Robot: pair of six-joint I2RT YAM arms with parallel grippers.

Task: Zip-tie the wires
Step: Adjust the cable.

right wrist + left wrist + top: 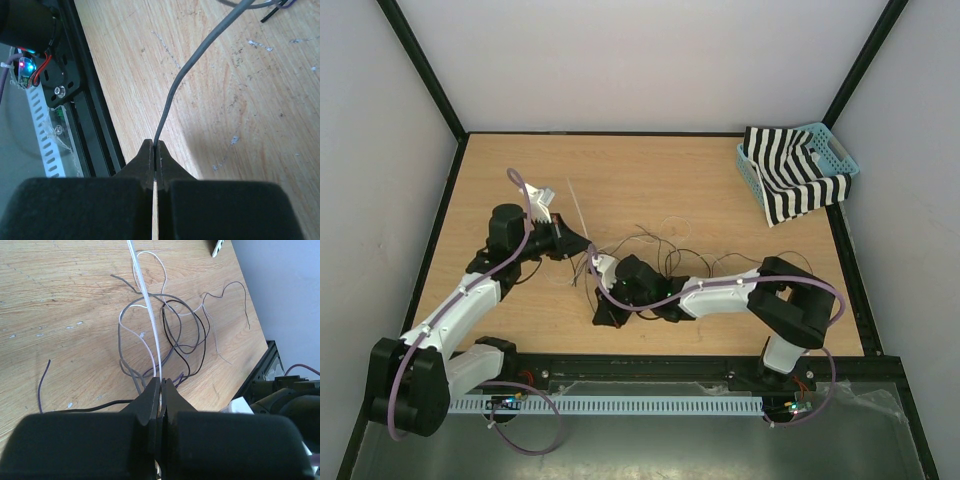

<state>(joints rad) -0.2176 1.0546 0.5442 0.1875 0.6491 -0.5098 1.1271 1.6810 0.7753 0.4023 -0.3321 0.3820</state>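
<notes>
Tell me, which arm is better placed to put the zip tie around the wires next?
Left, probably. The left arm has its jaws shut on the white zip tie, which runs over the wire loops. The right arm only pinches one grey wire in its jaws.

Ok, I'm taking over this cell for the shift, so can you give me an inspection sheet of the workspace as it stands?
Surface: wooden table, scuffed, with pale specks.
Job's things: wires in loose loops mid-table; white zip tie straight, running over them.
Clutter: blue basket holding a striped cloth, far right corner.
Grippers: left gripper jaws shut on the zip tie; right gripper jaws shut on a grey wire.
Cables: purple cables run along both arms.
Surroundings: pale walls, black frame, slotted duct at the near edge.
</notes>
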